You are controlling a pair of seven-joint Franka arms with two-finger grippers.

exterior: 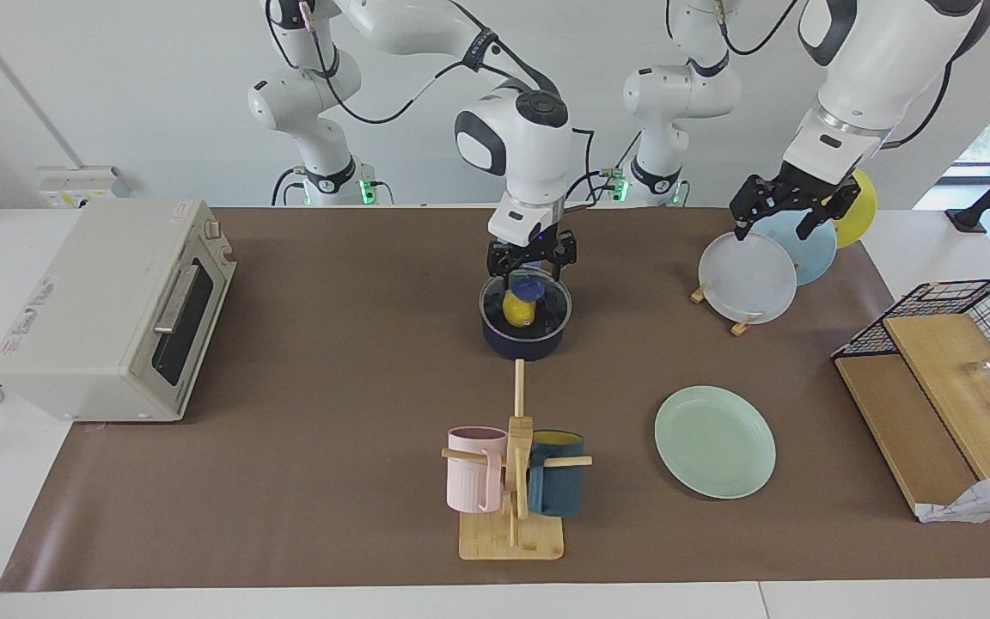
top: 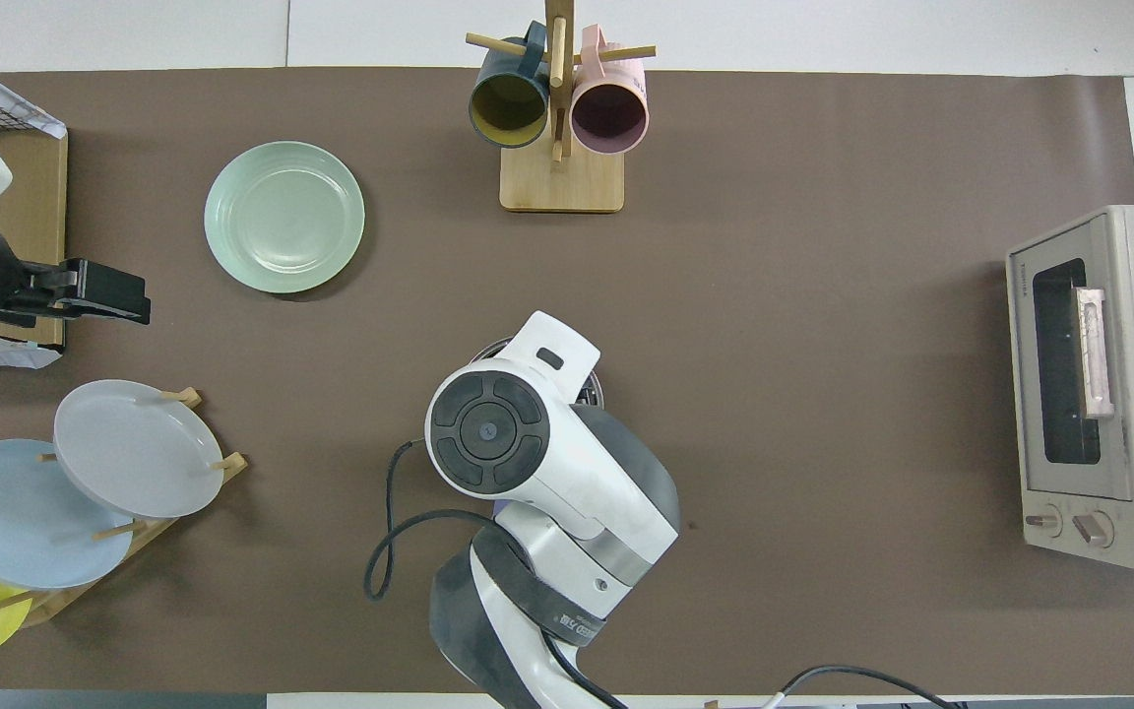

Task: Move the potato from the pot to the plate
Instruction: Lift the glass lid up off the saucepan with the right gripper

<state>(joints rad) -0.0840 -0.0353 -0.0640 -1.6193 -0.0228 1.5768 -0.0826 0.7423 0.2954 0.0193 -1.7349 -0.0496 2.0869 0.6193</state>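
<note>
The potato (exterior: 516,308) stands roughly on end in the pot (exterior: 525,334), its long axis tilted up toward the robots; it is bright yellow, lumpy and smooth, and sits under a glass lid with a blue knob (exterior: 528,286); the right gripper (exterior: 530,262) hangs straight down just above that knob, fingers spread, the arm bent steeply over the pot; the left gripper (exterior: 784,215) waits over the plate rack (exterior: 740,325), fingers spread, holding nothing; the mint plate (exterior: 715,441) lies well apart from both.
</note>
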